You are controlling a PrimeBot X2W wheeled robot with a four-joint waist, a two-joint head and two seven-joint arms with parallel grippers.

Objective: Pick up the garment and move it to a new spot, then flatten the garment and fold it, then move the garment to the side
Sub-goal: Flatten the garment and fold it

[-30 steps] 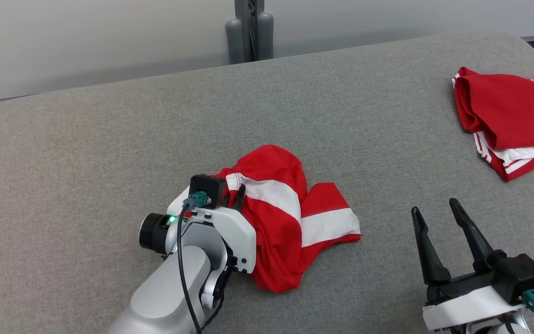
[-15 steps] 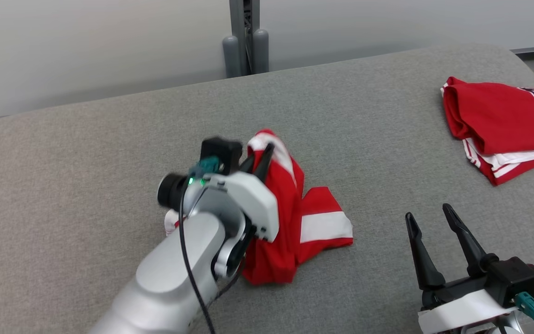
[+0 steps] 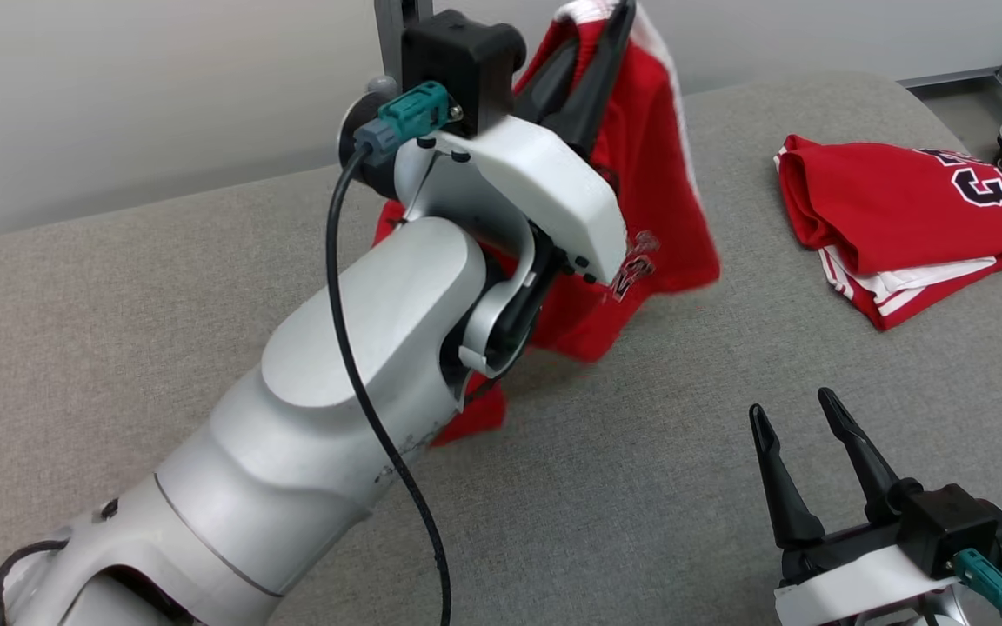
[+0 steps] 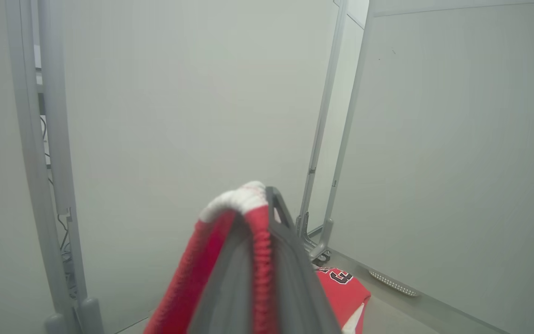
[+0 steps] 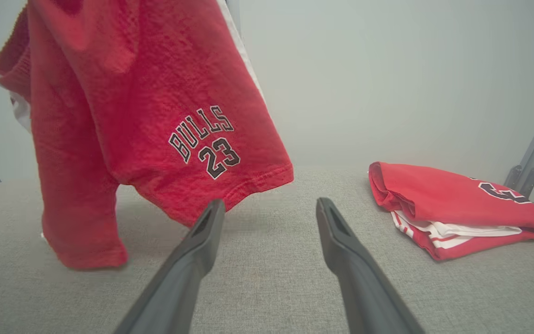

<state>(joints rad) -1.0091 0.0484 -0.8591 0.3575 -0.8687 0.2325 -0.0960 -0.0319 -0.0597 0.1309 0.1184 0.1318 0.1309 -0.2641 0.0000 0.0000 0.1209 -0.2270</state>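
Clenched left end effector (image 3: 605, 35) grips garment (image 3: 649, 174) by its white-ribbed waistband, held high so the red shorts hang open w/ lowest hem at or just off the table (image 3: 162, 287); prob. for carrying to a new spot. Leg print reads "BULLS 23". Right end effector (image 3: 788, 402) sits low nearby, fingers spread, empty. Folded red jersey (image 3: 892, 217) lies far right, number partly readable.

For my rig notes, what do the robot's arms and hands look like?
The left arm is smooth silver-grey with a white wrist shell, and a black cable runs to a teal plug. The left hand and right hand each have two long, dark, tapering fingers. The right wrist has a white shell and teal plug too.
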